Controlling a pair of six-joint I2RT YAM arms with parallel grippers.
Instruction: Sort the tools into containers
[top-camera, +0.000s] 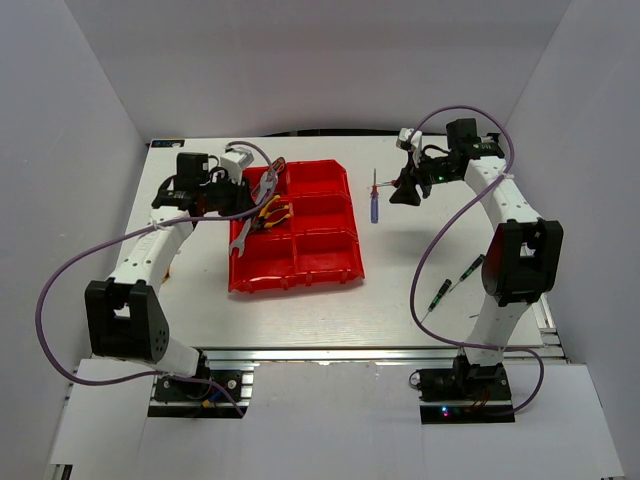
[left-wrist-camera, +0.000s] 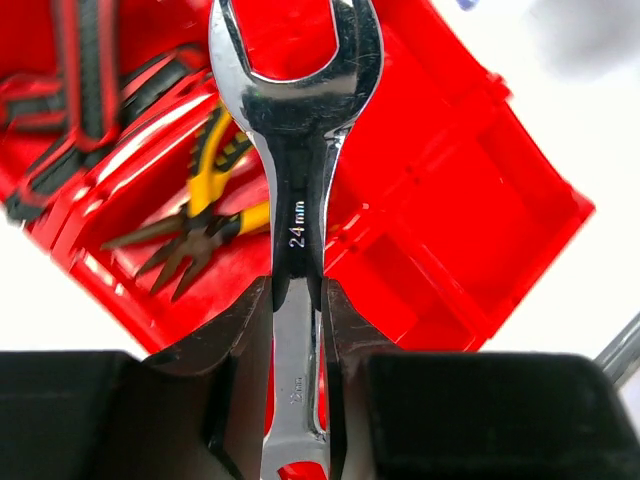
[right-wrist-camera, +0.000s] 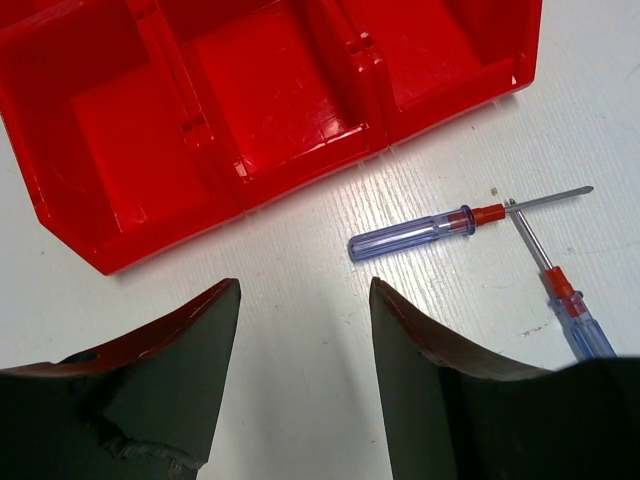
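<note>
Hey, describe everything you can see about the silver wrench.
The silver wrench is polished metal, with an open end and 24mm stamped on its shank. The left hand is shut on that shank, holding it over the red bins near the yellow pliers. Only the hand's fingers visibly touch it.

We read "24mm" on the silver wrench (left-wrist-camera: 297, 225), stamped on its shank just below the open-ended head, the characters running lengthwise along the handle; a second stamp sits farther down the shank (toward the other end); we cannot read it.
</note>
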